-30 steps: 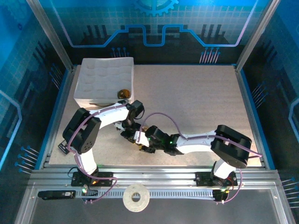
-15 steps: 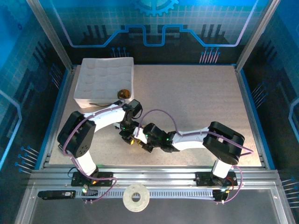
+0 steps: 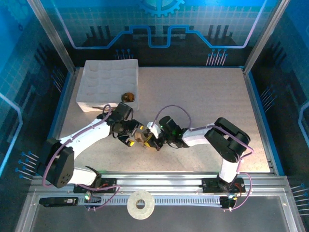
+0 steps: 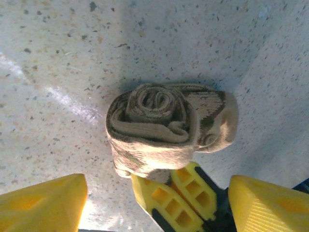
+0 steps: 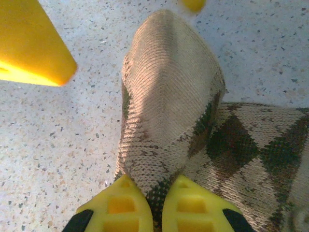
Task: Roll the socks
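One rolled tan sock (image 4: 159, 123) here: right gripper (image 5: 153, 205) pinches its fabric tight between both fingers, left gripper (image 3: 129, 138) spread wide, not touching.

Rolled socks (image 4: 164, 125), pinched by right gripper (image 4: 168, 180), left gripper (image 4: 158, 193) spread

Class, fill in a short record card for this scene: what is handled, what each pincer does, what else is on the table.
Handled: sock roll, tan with dark diamonds, wound in a spiral, on the table
Right pincer: shut on the sock roll's edge
Left pincer: open, straddling the roll without touching
Also there: white dimpled tray, far left corner
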